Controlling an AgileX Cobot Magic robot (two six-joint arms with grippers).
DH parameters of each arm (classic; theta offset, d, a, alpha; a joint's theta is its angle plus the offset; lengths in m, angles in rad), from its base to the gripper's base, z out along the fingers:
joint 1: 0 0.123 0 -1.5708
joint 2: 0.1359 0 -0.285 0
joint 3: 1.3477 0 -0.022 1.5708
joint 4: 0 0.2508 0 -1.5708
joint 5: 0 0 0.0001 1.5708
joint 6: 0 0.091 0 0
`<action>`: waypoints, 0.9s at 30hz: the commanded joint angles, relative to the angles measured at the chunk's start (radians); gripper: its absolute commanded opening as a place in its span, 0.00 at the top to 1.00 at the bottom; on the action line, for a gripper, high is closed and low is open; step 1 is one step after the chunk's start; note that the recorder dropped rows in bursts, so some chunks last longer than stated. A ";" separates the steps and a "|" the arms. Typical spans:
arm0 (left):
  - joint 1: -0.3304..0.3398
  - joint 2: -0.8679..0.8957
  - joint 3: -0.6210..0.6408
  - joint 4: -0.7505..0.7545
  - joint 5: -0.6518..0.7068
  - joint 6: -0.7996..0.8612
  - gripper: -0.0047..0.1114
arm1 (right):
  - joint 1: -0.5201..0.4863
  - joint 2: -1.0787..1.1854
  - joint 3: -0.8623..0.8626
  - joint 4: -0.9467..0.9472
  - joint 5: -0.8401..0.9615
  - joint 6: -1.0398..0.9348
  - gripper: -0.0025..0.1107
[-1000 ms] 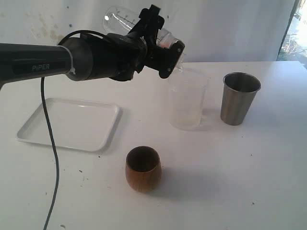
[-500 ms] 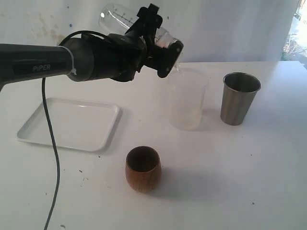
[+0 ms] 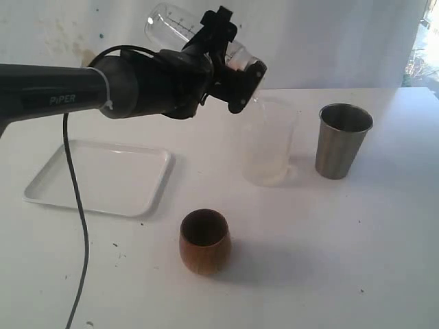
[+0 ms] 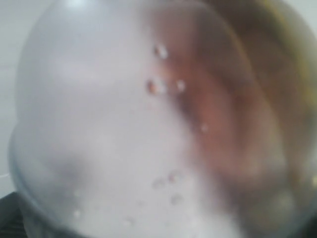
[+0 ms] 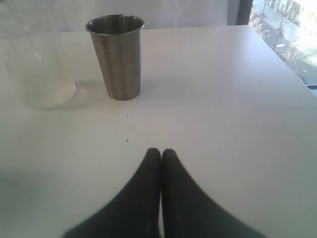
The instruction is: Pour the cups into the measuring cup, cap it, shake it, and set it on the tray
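One tall clear graduated cylinder (image 3: 168,24) tilts above the frosted whitish cup (image 3: 267,147) — pinched by the left fingers (image 3: 241,86); right fingers (image 5: 146,193) — pressed together.

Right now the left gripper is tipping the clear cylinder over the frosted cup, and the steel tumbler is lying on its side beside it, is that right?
No. The steel tumbler stands upright, mouth up, beside the frosted cup, as the exterior view shows. The rest holds: the left gripper tips the clear cylinder over that cup.
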 commanded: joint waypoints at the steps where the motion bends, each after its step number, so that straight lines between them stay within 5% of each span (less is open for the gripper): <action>1: -0.013 -0.028 -0.014 0.030 0.015 -0.003 0.96 | -0.005 -0.006 0.007 -0.003 -0.015 0.004 0.98; 27: -0.050 -0.030 -0.014 0.030 0.068 0.098 0.96 | -0.005 -0.006 0.007 -0.003 -0.015 0.019 0.98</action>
